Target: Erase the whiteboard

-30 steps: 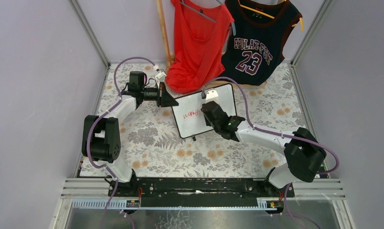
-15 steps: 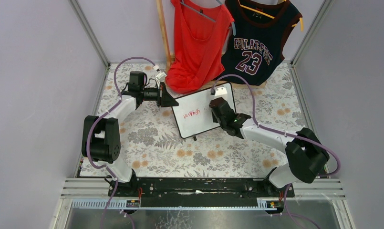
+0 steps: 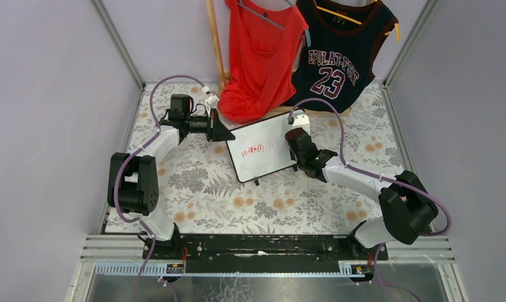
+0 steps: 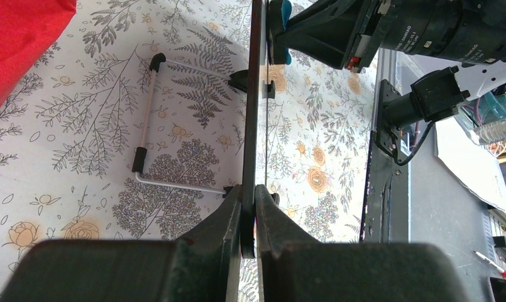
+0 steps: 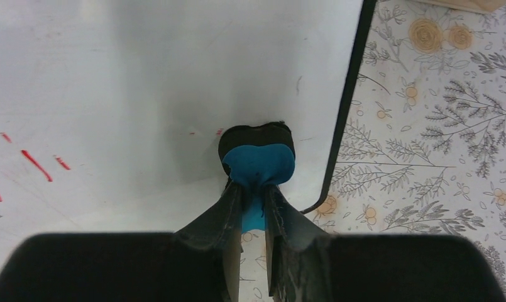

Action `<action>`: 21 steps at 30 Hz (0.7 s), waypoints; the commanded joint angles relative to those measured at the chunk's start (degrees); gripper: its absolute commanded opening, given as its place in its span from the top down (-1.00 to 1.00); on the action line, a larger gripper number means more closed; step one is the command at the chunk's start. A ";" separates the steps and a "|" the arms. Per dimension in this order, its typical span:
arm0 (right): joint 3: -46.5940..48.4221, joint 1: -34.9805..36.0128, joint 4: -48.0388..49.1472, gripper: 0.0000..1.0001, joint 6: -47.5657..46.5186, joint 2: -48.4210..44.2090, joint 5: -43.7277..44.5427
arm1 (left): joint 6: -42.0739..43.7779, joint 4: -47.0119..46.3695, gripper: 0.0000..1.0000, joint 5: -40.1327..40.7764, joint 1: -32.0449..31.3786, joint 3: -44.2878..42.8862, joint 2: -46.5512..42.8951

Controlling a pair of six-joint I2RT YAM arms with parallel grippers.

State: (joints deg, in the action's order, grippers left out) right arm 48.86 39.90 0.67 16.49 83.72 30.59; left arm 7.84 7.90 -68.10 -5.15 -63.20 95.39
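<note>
The left tool [image 4: 248, 192] pinches the whiteboard [image 3: 266, 160] edge; the right tool [image 5: 253, 195] grips a blue eraser [image 5: 258, 165] against it. Hard pressing could topple it.

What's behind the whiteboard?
Left wrist view: a white wire stand with black ends, folded out behind the whiteboard onto the floral tablecloth. In the top view the board itself covers that spot.

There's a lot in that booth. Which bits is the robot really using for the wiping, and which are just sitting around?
In use:
- whiteboard, with red writing on it
- blue eraser, pinched in the right gripper
- left gripper, clamped on the board's edge

Just lying about:
- red top
- dark jersey numbered 23
- wooden post
- flowered tablecloth
</note>
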 commanded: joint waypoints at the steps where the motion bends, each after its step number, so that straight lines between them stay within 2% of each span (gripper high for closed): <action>1: 2.50 -2.11 0.54 1.00 -2.06 -1.10 4.98 | 3.94 4.65 1.00 3.54 -0.13 0.45 0.14; 11: 8.20 -3.03 -0.07 1.00 -2.66 0.48 2.15 | 4.10 4.84 1.00 3.46 -0.14 0.73 0.08; 21: 6.01 -2.81 3.00 1.00 0.95 1.81 -7.68 | 3.82 4.84 1.00 3.38 -0.13 0.01 0.24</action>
State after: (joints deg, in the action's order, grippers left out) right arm 54.41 37.04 -0.89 14.98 84.40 29.67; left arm 8.47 8.88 -68.10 -5.08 -63.22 95.29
